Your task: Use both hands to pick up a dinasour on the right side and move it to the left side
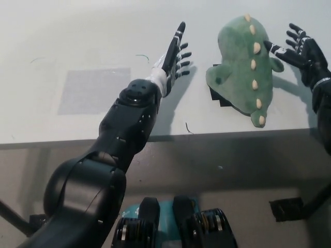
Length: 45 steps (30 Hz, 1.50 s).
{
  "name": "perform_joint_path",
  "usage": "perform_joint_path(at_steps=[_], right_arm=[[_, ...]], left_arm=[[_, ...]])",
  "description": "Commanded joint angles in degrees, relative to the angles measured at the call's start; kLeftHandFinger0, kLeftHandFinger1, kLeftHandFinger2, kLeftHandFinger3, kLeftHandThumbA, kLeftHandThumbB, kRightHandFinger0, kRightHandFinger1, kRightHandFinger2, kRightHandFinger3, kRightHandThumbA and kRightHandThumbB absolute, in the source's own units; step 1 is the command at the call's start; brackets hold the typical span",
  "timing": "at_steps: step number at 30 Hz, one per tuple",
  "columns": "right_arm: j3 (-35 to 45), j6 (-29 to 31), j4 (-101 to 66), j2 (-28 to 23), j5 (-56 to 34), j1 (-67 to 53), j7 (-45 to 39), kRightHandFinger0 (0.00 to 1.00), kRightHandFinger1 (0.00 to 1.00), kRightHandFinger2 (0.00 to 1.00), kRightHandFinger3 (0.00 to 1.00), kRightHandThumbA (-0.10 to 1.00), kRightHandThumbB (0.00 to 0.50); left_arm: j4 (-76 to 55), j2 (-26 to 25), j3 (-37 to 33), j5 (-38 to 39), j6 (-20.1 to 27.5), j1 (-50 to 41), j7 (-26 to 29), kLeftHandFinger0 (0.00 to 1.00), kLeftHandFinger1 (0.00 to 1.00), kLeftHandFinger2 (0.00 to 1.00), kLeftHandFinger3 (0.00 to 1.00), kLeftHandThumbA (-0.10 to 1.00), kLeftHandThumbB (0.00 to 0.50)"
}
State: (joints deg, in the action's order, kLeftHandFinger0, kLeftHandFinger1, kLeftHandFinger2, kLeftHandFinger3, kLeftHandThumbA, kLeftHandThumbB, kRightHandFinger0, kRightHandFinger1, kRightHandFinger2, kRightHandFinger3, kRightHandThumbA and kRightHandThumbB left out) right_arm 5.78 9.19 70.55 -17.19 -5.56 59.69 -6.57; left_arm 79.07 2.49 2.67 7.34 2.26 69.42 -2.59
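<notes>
A green plush dinosaur (239,62) with cream spikes along its back lies on the white table (77,41) at the right, partly over a black patch (219,98). My left hand (175,56) is open with its fingers spread, a short gap to the left of the dinosaur, at the end of the big dark arm coming from the lower left. My right hand (301,50) is open too, just right of the dinosaur, and its nearest finger reaches the toy's flank; I cannot tell whether it touches.
A pale grey square patch (92,90) marks the table's left side. The table's front edge (217,135) runs across the middle of the picture. Below it, on the floor at the right, lies a small black object (286,208).
</notes>
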Motion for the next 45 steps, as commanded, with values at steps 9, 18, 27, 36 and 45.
perform_joint_path(at_steps=[9, 18, 27, 36, 45], right_arm=[[-0.1, 4.4, 3.0, 1.8, 0.2, 2.3, 1.1, 1.0, 1.0, 1.0, 1.0, 1.0, 0.191], [-0.4, 5.6, 6.0, 4.1, 0.3, 0.5, 3.1, 1.0, 1.0, 1.0, 1.0, 1.0, 0.228], [1.8, 6.3, 5.5, 5.8, -1.7, -0.1, 3.6, 1.0, 1.0, 1.0, 1.0, 1.0, 0.227], [3.5, 6.8, 0.8, 10.4, -3.2, -1.1, 7.0, 1.0, 1.0, 1.0, 1.0, 1.0, 0.215], [3.2, 7.5, -7.6, 12.1, -2.7, -3.9, 9.0, 1.0, 1.0, 1.0, 1.0, 1.0, 0.196]], left_arm=[[-0.5, 0.7, -0.8, -1.8, 0.0, 0.2, 1.0, 1.0, 1.0, 1.0, 1.0, 1.0, 0.393], [-0.7, 0.9, -0.6, -2.1, 0.3, -1.8, 0.6, 1.0, 1.0, 1.0, 1.0, 1.0, 0.419], [-0.5, 2.2, -0.5, -2.1, -0.6, -1.7, 0.6, 1.0, 1.0, 1.0, 1.0, 1.0, 0.404], [-0.3, 6.7, -0.3, -1.9, -1.3, 1.6, 1.6, 1.0, 1.0, 1.0, 1.0, 1.0, 0.368], [-0.7, 10.6, -2.4, -3.7, -0.2, 4.4, -0.3, 1.0, 1.0, 1.0, 1.0, 1.0, 0.421]])
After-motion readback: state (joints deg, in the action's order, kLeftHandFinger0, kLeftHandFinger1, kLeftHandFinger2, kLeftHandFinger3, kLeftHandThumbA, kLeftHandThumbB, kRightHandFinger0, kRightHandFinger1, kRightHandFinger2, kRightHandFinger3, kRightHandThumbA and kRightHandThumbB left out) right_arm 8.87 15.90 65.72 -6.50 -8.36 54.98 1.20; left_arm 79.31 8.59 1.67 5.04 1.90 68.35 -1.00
